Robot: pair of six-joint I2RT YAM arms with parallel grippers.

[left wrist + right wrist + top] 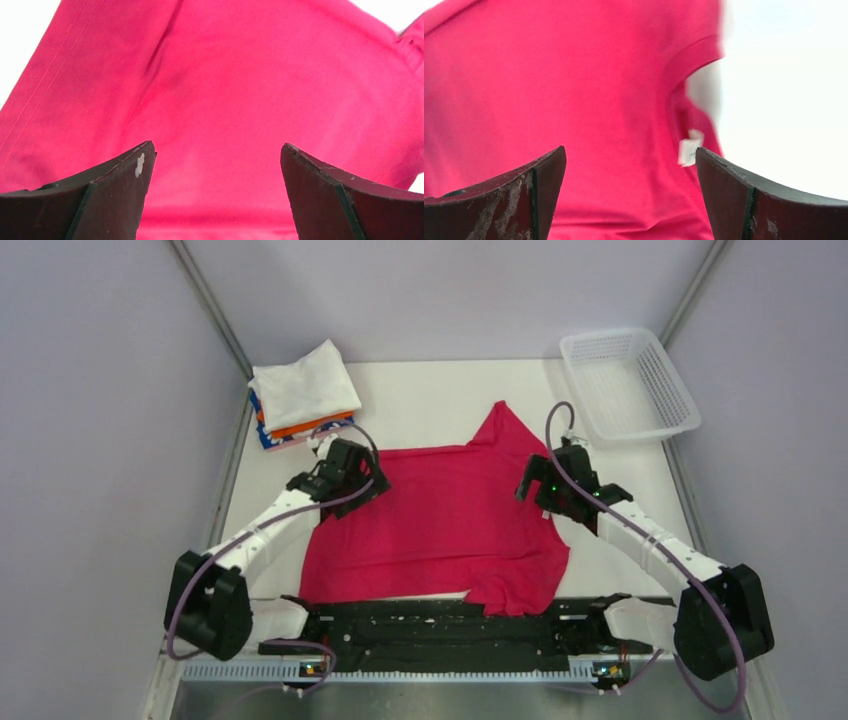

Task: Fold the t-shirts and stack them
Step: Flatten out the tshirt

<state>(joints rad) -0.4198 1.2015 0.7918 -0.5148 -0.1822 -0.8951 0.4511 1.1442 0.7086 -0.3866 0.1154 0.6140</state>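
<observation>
A crimson-pink t-shirt (445, 520) lies spread flat in the middle of the table, one sleeve pointing to the back. My left gripper (352, 483) hovers over its left edge, jaws wide open with only pink cloth (220, 100) showing between them. Over the shirt's right edge my right gripper (545, 490) is also open. The collar and a small white neck tag (689, 146) show just beside its right finger (744, 200). A stack of folded t-shirts (302, 392), white on top of orange and blue-patterned ones, sits at the back left corner.
A white plastic mesh basket (630, 385) stands at the back right corner. Grey walls close in on both sides. The black arm mounting rail (450, 625) runs along the near edge, touching the shirt's near sleeve.
</observation>
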